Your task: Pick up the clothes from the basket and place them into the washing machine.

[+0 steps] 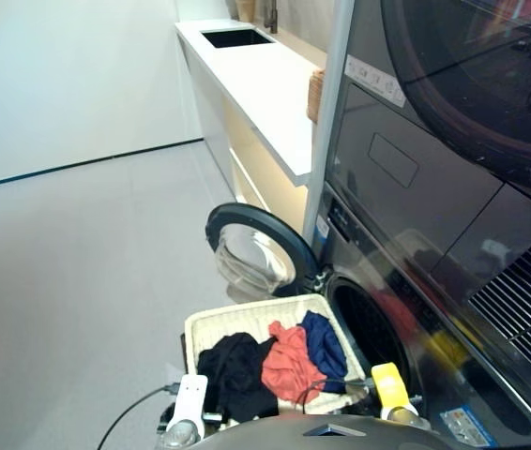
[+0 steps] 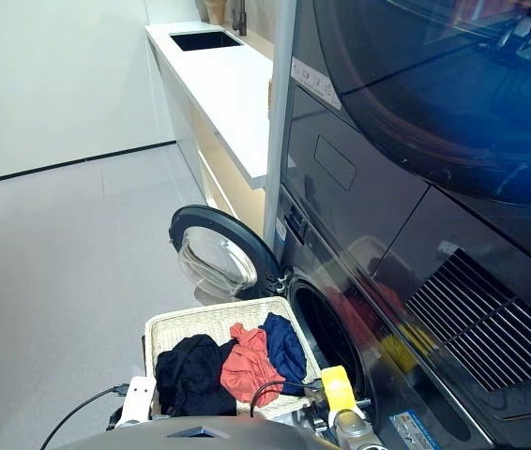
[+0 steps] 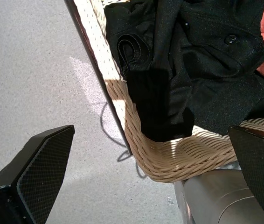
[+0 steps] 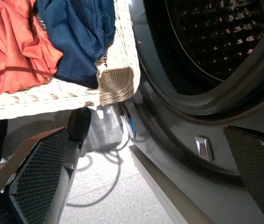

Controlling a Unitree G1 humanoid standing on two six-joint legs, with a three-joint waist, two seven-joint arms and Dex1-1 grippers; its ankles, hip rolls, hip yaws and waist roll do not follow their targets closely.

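Observation:
The cream woven basket [image 1: 219, 324] sits raised off the floor in front of the washing machine [image 1: 406, 309]. In it lie the black garment [image 1: 235, 371], the coral red one [image 1: 289, 366] and the navy blue one [image 1: 324, 345], side by side. The round door [image 1: 256, 248] stands swung open to the left and the drum mouth [image 1: 371, 330] is dark. My left gripper [image 3: 150, 140] hangs open over the basket's near corner, by the black garment [image 3: 192, 70]. My right gripper [image 4: 146, 133] is open and empty, low between the basket's corner [image 4: 118, 84] and the drum mouth [image 4: 216, 42].
Above the washer sits a dark unit with a larger round window [image 1: 491, 84]. A white counter with a sink [image 1: 256, 75] runs along the back. A black cable [image 1: 129, 418] trails over the grey floor [image 1: 78, 281] on the left.

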